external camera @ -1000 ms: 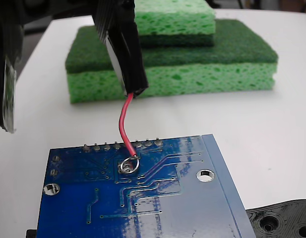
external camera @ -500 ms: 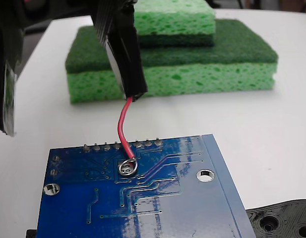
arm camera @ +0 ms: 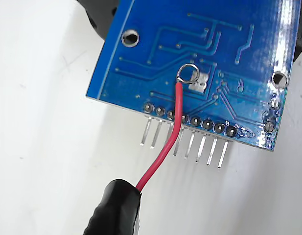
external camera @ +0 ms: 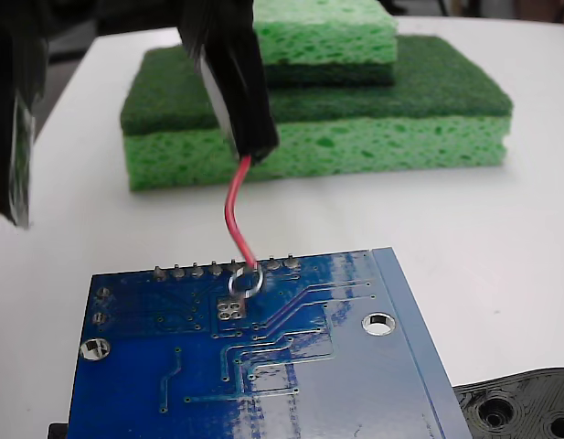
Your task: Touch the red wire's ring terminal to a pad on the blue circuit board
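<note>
Red wire (external camera: 234,206), one, hangs from the black pincer (external camera: 234,91) with its single ring terminal (external camera: 244,283) over the one blue circuit board (external camera: 355,384).

The wire's upper end is fixed to the tip of one black finger of the pincer; its jaws are apart. In the fixed view the ring sits tilted just above a small square silver pad (external camera: 229,309), near the row of solder points; contact is unclear. Two green sponges (external camera: 355,137) are stacked behind on the white table (external camera: 501,229), and one black perforated piece (external camera: 524,407) lies at lower right. Only the wrist view shows the board's eight header pins (arm camera: 182,142) jutting off its edge, and the ring (arm camera: 189,73) overlapping the pad's corner.
</note>
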